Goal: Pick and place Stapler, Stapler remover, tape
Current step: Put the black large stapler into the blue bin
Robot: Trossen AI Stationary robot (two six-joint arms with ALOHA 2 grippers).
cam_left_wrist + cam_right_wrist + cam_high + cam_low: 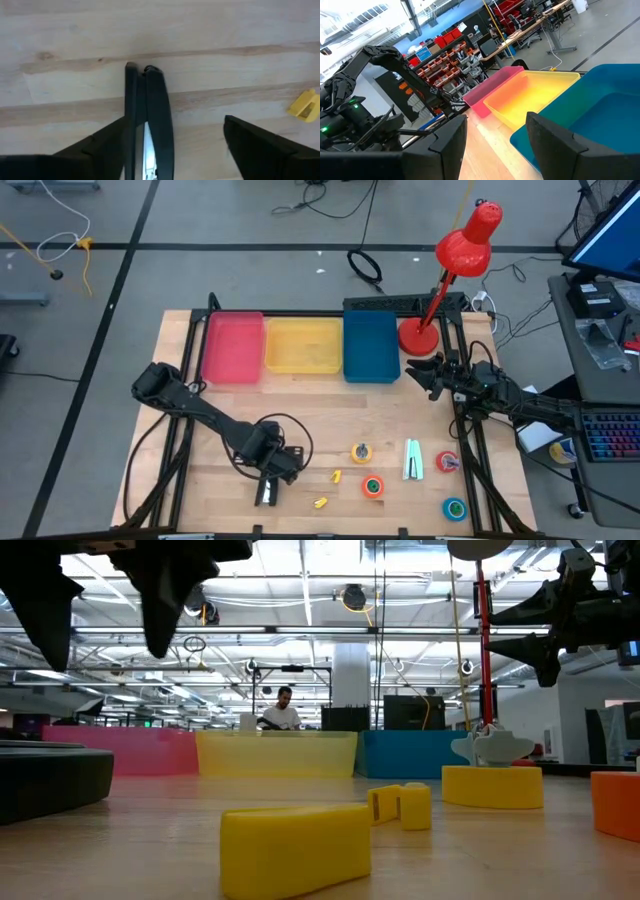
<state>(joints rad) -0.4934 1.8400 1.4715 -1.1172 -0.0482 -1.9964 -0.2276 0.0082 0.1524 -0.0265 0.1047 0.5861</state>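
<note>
Stapler (150,125) half cut off between left gripper's (172,145) spread fingers; right gripper (495,145) parted.

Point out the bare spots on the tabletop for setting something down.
Free: the wood strip between the pink bin, yellow bin, blue bin and the tape rolls. Crowded: the front, around the black stapler, yellow tape roll, red-orange tape roll and teal tape roll.
</note>
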